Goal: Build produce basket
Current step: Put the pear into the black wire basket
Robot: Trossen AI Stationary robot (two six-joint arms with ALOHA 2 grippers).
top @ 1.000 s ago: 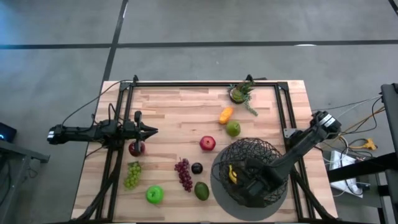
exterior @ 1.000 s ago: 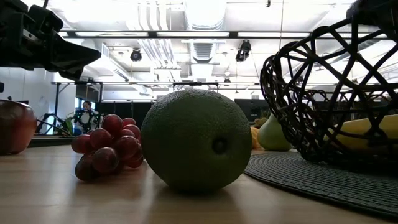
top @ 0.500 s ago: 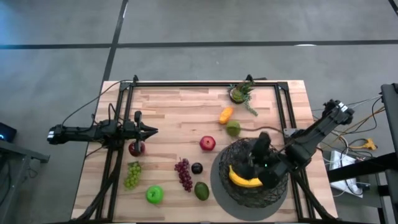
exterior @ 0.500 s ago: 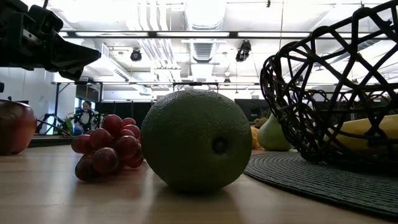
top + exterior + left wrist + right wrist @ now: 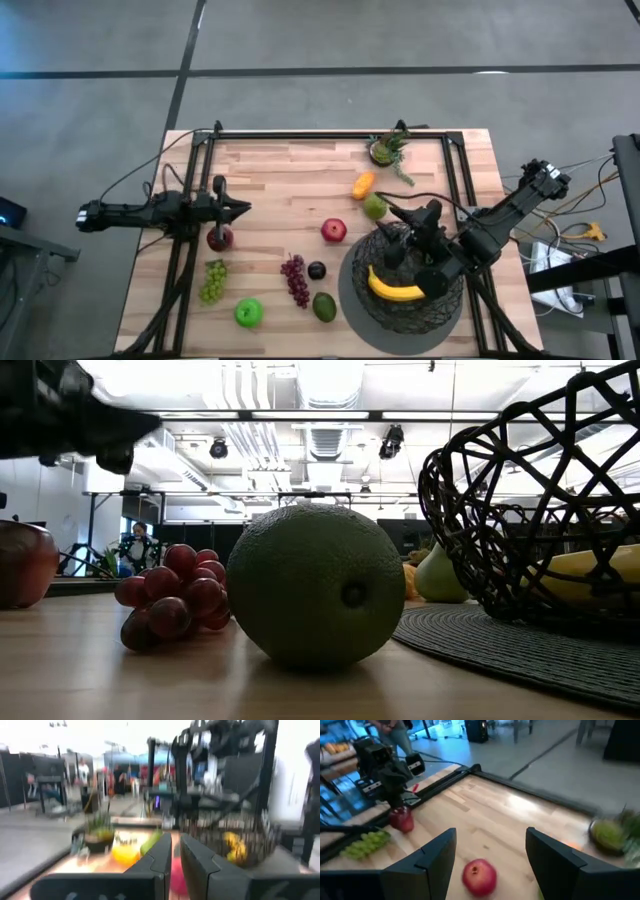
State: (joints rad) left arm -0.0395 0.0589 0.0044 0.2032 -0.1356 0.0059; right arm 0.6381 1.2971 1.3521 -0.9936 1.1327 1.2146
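Note:
The dark wire basket [image 5: 405,272] stands on a grey disc [image 5: 352,300] at the near right, with a yellow banana [image 5: 394,289] lying inside. My right gripper [image 5: 408,215] [image 5: 490,832] hovers open over the basket's far rim, pointing toward the far left, with nothing between its fingers. Loose on the table lie an orange piece [image 5: 363,184], a green pear [image 5: 374,207], two red apples [image 5: 333,230] [image 5: 219,238], purple grapes [image 5: 295,279], a plum [image 5: 316,270], an avocado [image 5: 323,305], a green apple [image 5: 248,313] and green grapes [image 5: 213,280]. My left gripper [image 5: 240,210] [image 5: 175,840] waits shut at the left edge.
A small potted plant [image 5: 388,149] stands at the far edge, right of middle. A black frame [image 5: 330,134] runs along the table's far, left and right sides. Bare wood lies in the far left and middle of the table.
My right gripper has risen out of the basket and swung toward its far rim, turning from pointing down to pointing nearly level toward the far left. The banana stays lying in the basket. My left gripper has tipped up a little.

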